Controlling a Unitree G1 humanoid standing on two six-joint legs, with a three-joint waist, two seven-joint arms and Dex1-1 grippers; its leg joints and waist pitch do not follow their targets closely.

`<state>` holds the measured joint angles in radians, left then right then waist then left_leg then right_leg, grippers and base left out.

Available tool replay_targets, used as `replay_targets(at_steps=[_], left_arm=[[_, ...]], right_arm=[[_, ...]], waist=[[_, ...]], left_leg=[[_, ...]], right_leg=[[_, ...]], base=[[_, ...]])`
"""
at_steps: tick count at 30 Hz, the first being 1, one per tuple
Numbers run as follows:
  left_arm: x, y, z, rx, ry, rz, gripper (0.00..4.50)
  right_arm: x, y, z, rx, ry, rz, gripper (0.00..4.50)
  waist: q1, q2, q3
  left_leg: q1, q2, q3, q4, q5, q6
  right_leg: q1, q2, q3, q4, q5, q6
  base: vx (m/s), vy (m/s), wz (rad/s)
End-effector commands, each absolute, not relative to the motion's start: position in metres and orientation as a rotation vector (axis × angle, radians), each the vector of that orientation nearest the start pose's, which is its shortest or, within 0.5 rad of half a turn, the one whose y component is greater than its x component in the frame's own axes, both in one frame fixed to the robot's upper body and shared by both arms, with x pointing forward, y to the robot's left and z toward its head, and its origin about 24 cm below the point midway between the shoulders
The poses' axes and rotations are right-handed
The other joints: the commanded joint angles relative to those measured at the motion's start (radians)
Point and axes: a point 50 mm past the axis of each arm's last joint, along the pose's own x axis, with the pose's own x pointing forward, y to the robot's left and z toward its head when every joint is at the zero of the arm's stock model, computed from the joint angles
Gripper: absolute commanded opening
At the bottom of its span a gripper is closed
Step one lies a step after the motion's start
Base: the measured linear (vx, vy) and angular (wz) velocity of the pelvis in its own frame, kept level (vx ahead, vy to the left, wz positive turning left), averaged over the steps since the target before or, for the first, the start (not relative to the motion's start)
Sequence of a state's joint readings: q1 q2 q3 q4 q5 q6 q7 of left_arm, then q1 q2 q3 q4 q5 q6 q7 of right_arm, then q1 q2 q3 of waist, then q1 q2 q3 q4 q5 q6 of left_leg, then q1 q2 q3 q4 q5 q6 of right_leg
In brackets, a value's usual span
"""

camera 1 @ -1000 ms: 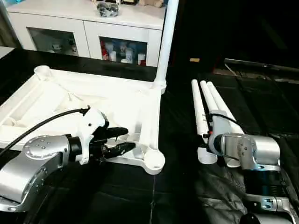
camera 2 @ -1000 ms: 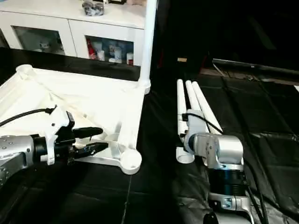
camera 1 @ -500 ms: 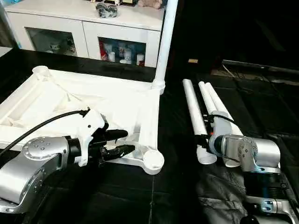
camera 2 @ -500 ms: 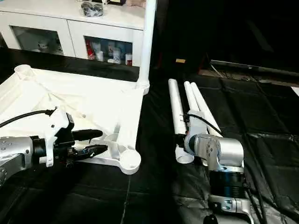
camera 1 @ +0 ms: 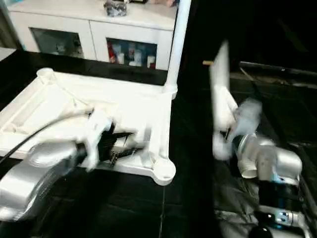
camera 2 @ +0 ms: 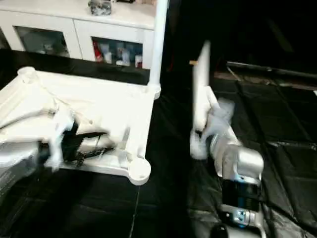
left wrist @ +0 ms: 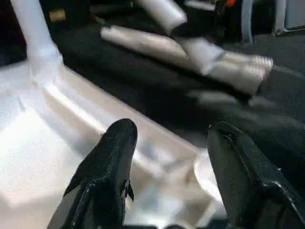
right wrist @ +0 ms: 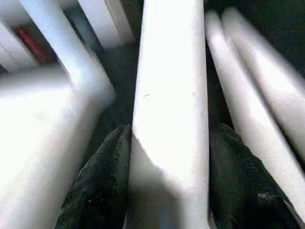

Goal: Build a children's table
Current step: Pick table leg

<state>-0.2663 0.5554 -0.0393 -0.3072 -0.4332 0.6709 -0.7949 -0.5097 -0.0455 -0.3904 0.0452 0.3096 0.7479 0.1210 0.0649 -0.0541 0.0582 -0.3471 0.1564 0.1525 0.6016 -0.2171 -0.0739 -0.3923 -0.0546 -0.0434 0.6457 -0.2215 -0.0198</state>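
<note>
**Children's table, part-built: one leg lifted from the pile**

Raised since the earlier frames: one leg [camera 1: 219, 94], which lay flat with the other loose legs, now stands tilted up at centre right of the head views, blurred by motion. Right end effector [right wrist: 167, 181]: clamped on that leg, a black finger [right wrist: 102, 181] on each side of the tube; in the head views the leg and wrist housing hide it. Remaining loose legs [right wrist: 257, 95]: two tubes side by side on the dark floor covering [camera 1: 188, 208] just beside the held one, lower ends cut off only in the right wrist view.

Tabletop [camera 1: 74, 99]: left half of the head views, ribbed underside up, left edge cut off by the frame. Fitted leg [camera 1: 177, 39]: upright in the far right corner socket, top cut off. Near right corner socket [camera 1: 164, 171]: open.

Left end effector [left wrist: 167, 157]: fingers apart, gripping nothing, over the tabletop's near edge; smeared in the head views.

Cabinet [camera 1: 99, 34]: upper left, white, glass doors; contents too blurred to identify. No legible writing anywhere.
</note>
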Motion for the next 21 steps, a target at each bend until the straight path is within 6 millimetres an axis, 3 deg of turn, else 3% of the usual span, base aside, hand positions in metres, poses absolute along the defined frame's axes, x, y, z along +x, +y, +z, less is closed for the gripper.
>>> replay_targets(at_steps=[1, 2, 3, 5, 7, 8, 9, 11, 14, 15, 18, 21], left_arm=[[0.27, 0.157, 0.135, 0.124, 0.188, -0.941, 2.74], [0.275, 0.153, 0.14, 0.109, 0.154, -0.92, 2.74], [0.278, 0.151, 0.143, 0.099, 0.133, -0.906, 2.74], [0.292, 0.143, 0.16, 0.02, 0.031, -0.838, 2.74], [0.295, 0.141, 0.165, -0.001, 0.004, -0.824, 2.74], [0.302, 0.136, 0.177, -0.077, -0.046, -0.805, 2.74], [0.308, 0.131, 0.19, -0.169, -0.092, -0.793, 2.74], [0.312, 0.128, 0.197, -0.229, -0.108, -0.793, 2.74], [0.319, 0.117, 0.211, -0.417, -0.125, -0.822, 2.74], [0.32, 0.114, 0.213, -0.446, -0.124, -0.833, 3.0], [0.323, 0.106, 0.22, -0.521, -0.122, -0.871, 3.07], [0.322, 0.096, 0.229, -0.568, -0.125, -0.928, 3.46]], right_arm=[[0.33, -0.187, 0.139, 0.512, 0.042, 0.135, 1.93], [0.329, -0.187, 0.146, 0.576, -0.006, 0.172, 1.93], [0.328, -0.186, 0.15, 0.616, -0.034, 0.196, 1.93], [0.322, -0.177, 0.166, 0.704, -0.135, 0.359, 1.93], [0.321, -0.174, 0.169, 0.718, -0.155, 0.397, 1.93], [0.317, -0.167, 0.173, 0.729, -0.179, 0.481, 1.93], [0.311, -0.159, 0.177, 0.753, -0.198, 0.577, 1.93], [0.309, -0.156, 0.179, 0.76, -0.201, 0.624, 1.93], [0.299, -0.145, 0.177, 0.768, -0.179, 0.77, 1.93], [0.297, -0.142, 0.177, 0.762, -0.171, 0.797, 1.93], [0.288, -0.135, 0.175, 0.768, -0.136, 0.9, 1.93], [0.28, -0.13, 0.171, 0.757, -0.102, 0.97, 1.93]], waist=[[0.005, 0.003, -0.063], [0.007, 0.007, -0.064], [0.007, 0.007, -0.064], [0.006, 0.0, -0.064], [0.011, -0.001, -0.066], [0.012, -0.003, -0.065], [0.016, -0.005, -0.064], [0.02, -0.005, -0.064], [0.026, -0.016, -0.059], [0.033, -0.012, -0.06], [0.036, -0.015, -0.063], [0.041, -0.019, -0.062]], left_leg=[[-0.003, 0.053, -0.008, -0.071, -0.002, -0.012], [-0.006, 0.053, -0.008, -0.068, 0.027, 0.011], [-0.006, 0.053, -0.008, -0.068, 0.027, 0.011], [-0.009, 0.049, -0.005, -0.065, 0.019, 0.03], [-0.006, 0.052, -0.006, -0.063, 0.022, 0.04], [-0.011, 0.052, -0.007, -0.065, 0.026, 0.042], [-0.007, 0.053, -0.005, -0.062, 0.014, 0.043], [-0.007, 0.053, -0.006, -0.063, 0.005, 0.041], [-0.011, 0.052, -0.005, -0.064, -0.01, 0.036], [-0.007, 0.052, -0.004, -0.062, -0.01, 0.033], [-0.007, 0.054, -0.007, -0.062, 0.009, 0.032], [-0.009, 0.055, -0.008, -0.061, 0.024, 0.033]], right_leg=[[0.06, -0.075, 0.055, -0.065, 0.041, -0.172], [0.061, -0.077, 0.055, -0.061, 0.08, -0.187], [0.061, -0.077, 0.055, -0.061, 0.08, -0.187], [0.064, -0.074, 0.054, -0.063, 0.08, -0.192], [0.064, -0.079, 0.054, -0.065, 0.075, -0.206], [0.066, -0.078, 0.051, -0.064, 0.067, -0.207], [0.063, -0.081, 0.052, -0.068, 0.046, -0.21], [0.063, -0.082, 0.052, -0.069, 0.03, -0.213], [0.062, -0.082, 0.051, -0.079, -0.045, -0.189], [0.06, -0.082, 0.05, -0.081, -0.064, -0.183], [0.059, -0.08, 0.05, -0.076, -0.029, -0.178], [0.061, -0.083, 0.049, -0.075, -0.004, -0.178]], base=[[0.0, 0.0, 0.0], [0.0, 0.0, 0.0], [0.0, 0.0, 0.0], [0.0, 0.0, 0.0], [0.0, 0.0, 0.0], [0.0, 0.0, 0.0], [0.0, 0.0, 0.0], [0.0, 0.0, 0.0], [0.0, 0.0, 0.0], [0.0, 0.0, 0.0], [0.0, 0.0, 0.0], [0.0, 0.0, 0.0]])
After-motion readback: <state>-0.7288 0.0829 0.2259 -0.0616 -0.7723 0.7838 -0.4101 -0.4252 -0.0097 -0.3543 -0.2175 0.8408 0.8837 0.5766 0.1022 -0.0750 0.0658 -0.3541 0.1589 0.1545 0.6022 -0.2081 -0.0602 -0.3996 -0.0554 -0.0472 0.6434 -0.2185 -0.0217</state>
